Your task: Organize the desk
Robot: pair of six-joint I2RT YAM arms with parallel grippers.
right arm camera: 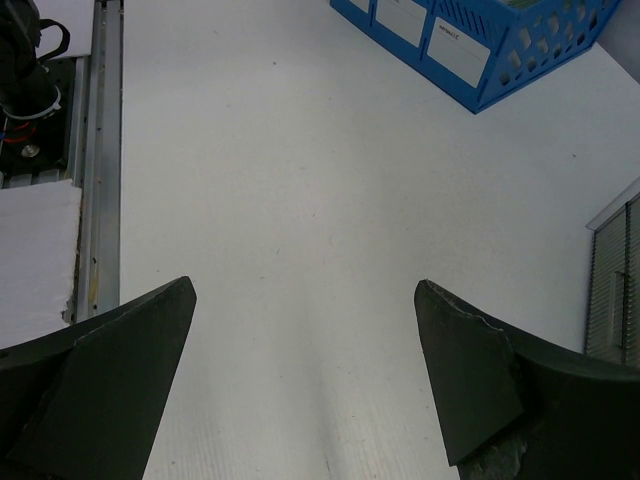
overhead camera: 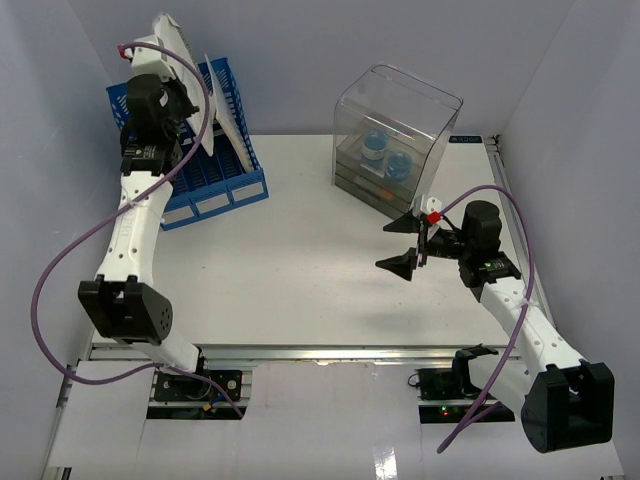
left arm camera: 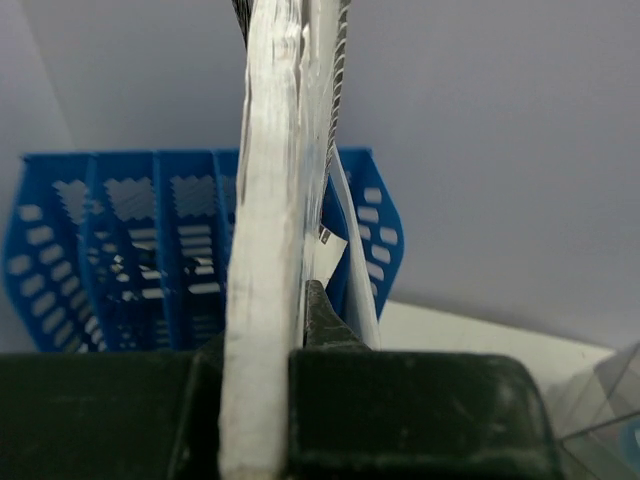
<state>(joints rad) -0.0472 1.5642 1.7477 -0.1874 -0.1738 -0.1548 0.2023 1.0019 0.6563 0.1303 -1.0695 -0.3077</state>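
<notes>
Pinching a white document bundle [left arm camera: 262,250] edge-on, the left gripper [left arm camera: 272,350] holds it near-upright over the blue file rack [overhead camera: 225,172] at upper left of the top view. The right gripper [overhead camera: 408,245], fingers spread, hovers above the desk [overhead camera: 300,285] at centre right, well apart from the rack.

1 desk [overhead camera: 300,260], 1 blue rack [overhead camera: 228,192], 1 clear drawer box [overhead camera: 400,105], 2 blue round items [overhead camera: 376,146].

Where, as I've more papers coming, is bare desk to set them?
Bare: the desk between blue file rack and clear drawer box, down to the front rail. Crowded: far left, where the left claw holds papers at the rack; the open right claw hovers before the box.
</notes>
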